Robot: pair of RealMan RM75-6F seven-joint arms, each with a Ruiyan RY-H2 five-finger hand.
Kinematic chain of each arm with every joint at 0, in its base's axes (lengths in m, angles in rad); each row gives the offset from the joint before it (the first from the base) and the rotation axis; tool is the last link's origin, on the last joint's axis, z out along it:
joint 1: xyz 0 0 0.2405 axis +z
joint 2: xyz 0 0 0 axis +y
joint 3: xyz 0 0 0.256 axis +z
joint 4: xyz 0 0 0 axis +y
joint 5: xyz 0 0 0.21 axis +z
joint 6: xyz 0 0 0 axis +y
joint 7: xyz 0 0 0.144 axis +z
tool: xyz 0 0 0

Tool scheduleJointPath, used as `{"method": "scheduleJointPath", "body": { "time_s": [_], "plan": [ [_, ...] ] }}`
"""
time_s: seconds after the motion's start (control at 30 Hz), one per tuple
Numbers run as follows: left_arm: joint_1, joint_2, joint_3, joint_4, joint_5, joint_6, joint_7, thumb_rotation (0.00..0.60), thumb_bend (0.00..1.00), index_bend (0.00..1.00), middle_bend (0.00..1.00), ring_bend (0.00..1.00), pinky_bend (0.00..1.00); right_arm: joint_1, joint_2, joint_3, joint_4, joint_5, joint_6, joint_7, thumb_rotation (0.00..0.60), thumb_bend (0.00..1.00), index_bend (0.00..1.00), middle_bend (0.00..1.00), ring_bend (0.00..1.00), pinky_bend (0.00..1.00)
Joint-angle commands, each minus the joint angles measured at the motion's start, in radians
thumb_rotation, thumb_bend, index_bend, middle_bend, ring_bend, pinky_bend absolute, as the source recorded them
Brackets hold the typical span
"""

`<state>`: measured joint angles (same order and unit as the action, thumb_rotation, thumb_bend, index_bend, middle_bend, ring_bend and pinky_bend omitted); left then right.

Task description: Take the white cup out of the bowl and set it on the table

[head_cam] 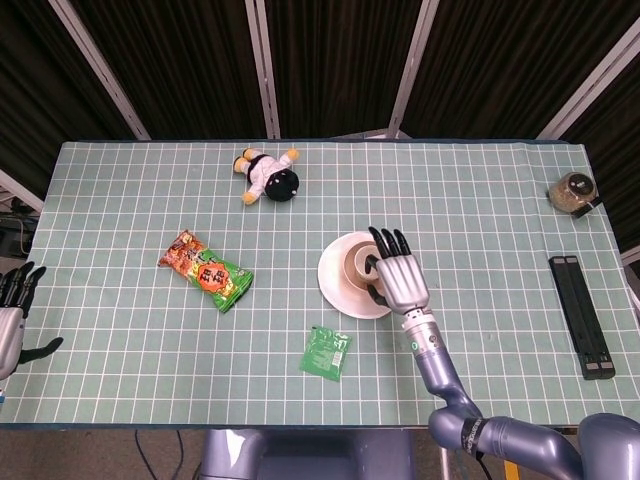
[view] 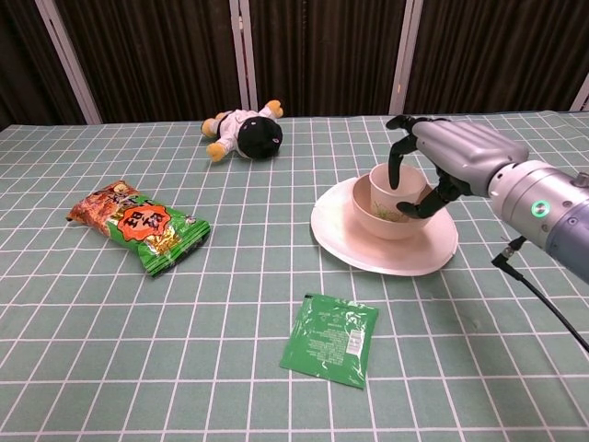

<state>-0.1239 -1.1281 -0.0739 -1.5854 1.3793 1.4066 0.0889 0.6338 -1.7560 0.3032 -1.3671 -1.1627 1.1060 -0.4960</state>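
While fingers curl around the white cup (view: pixel 402 187), the right hand (view: pixel 448 150) grips it.

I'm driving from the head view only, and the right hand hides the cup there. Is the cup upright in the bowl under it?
Observer: Yes. In the chest view the white cup stands upright in the bowl, its base down inside, not lifted.
Operator: Where are the fingers against it?
Observer: The right hand reaches in from the right. One finger reaches down into the cup's opening, and the thumb sits at the cup's right side.
Operator: Is the grip closed?
Observer: I cannot tell. The chest view shows digits close to the cup wall on both sides, but not whether they press on it.
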Motion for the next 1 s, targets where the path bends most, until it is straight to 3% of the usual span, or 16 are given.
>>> {"method": "scheduleJointPath", "body": {
  "time_s": [0.03, 0.4, 0.6, 0.8, 1.0],
  "plan": [
    [-0.001, 0.001, 0.000, 0.001, 0.000, -0.002, -0.002, 0.600, 0.00, 0.00, 0.00, 0.00, 0.00, 0.009, -0.011, -0.001, 0.021, 0.007, -0.003, 0.005, 0.600, 0.27, 0.51, 0.00, 0.00, 0.00],
    [-0.004, 0.002, -0.001, 0.001, -0.001, -0.007, -0.009, 0.600, 0.00, 0.00, 0.00, 0.00, 0.00, 0.026, -0.042, -0.005, 0.086, 0.036, -0.018, 0.032, 0.600, 0.41, 0.57, 0.00, 0.00, 0.00],
    [-0.005, 0.002, 0.000, 0.002, -0.001, -0.007, -0.009, 0.600, 0.00, 0.00, 0.00, 0.00, 0.00, 0.027, -0.041, -0.010, 0.078, 0.016, 0.002, 0.048, 0.600, 0.42, 0.60, 0.00, 0.00, 0.00],
    [-0.006, 0.001, 0.000, 0.003, -0.002, -0.009, -0.007, 0.600, 0.00, 0.00, 0.00, 0.00, 0.00, 0.011, 0.011, -0.006, -0.008, -0.040, 0.076, 0.051, 0.600, 0.43, 0.60, 0.00, 0.00, 0.00],
    [-0.007, 0.002, 0.000, -0.001, 0.001, -0.007, 0.000, 0.600, 0.00, 0.00, 0.00, 0.00, 0.00, -0.034, 0.128, 0.010, -0.145, -0.078, 0.170, 0.023, 0.600, 0.43, 0.60, 0.00, 0.00, 0.00]
  ]
}}
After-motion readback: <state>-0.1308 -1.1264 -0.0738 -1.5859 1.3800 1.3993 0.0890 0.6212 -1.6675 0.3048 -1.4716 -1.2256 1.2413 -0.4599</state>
